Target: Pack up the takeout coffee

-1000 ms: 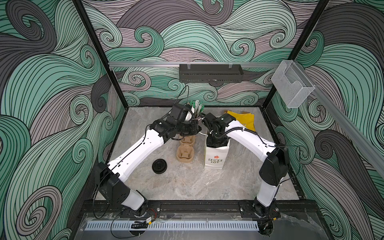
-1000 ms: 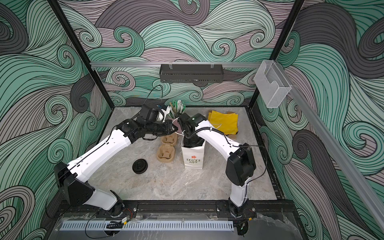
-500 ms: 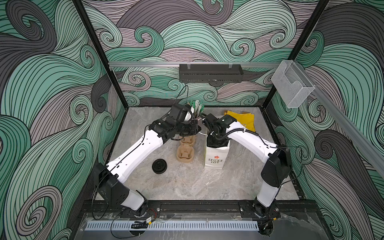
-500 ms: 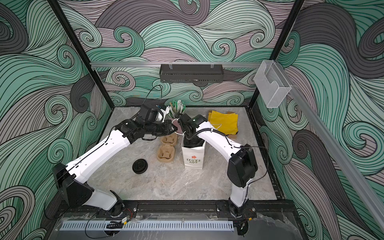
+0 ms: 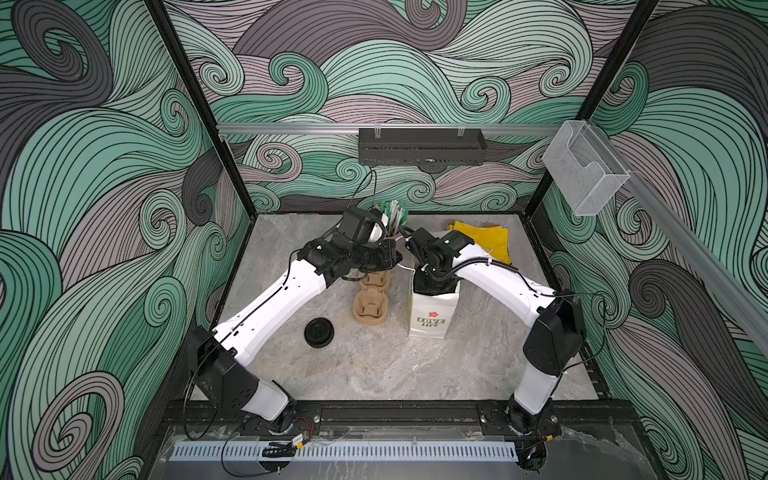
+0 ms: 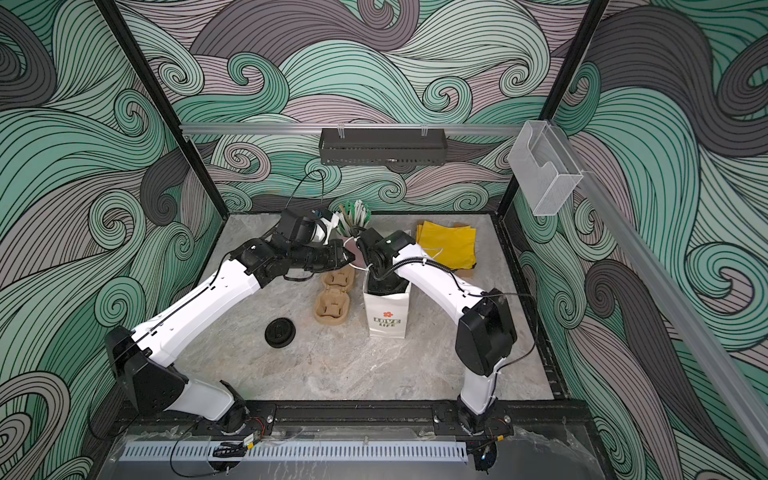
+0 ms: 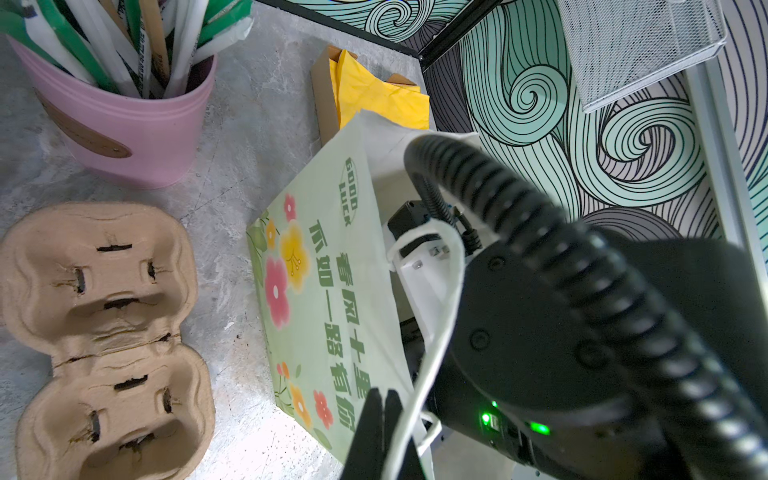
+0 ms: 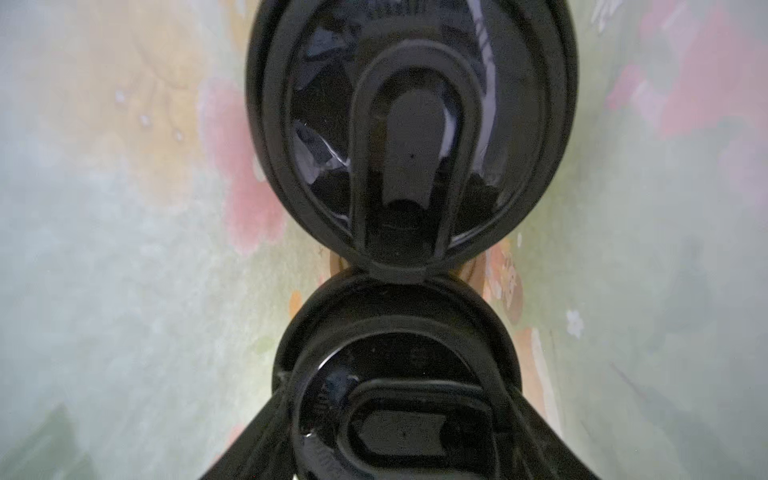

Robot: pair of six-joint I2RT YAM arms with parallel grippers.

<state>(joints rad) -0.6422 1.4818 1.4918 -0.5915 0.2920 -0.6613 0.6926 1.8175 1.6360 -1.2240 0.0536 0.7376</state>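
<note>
Inside the flowered paper bag the right wrist view shows two takeout coffee cups from above, only their black sip lids visible. The near lid sits between the dark fingers of my right gripper, which is shut on that cup. The far lid touches it, deeper in the bag. In both top views the right gripper is hidden inside the bag. My left gripper is shut on the bag's white cord handle.
One brown pulp carrier lies left of the bag. A loose black lid lies nearer the front. The pink cup of straws stands behind the grippers. Yellow napkins lie at the back right.
The right arm's elbow has shifted very slightly. Both grippers and the bag stay where they were.
</note>
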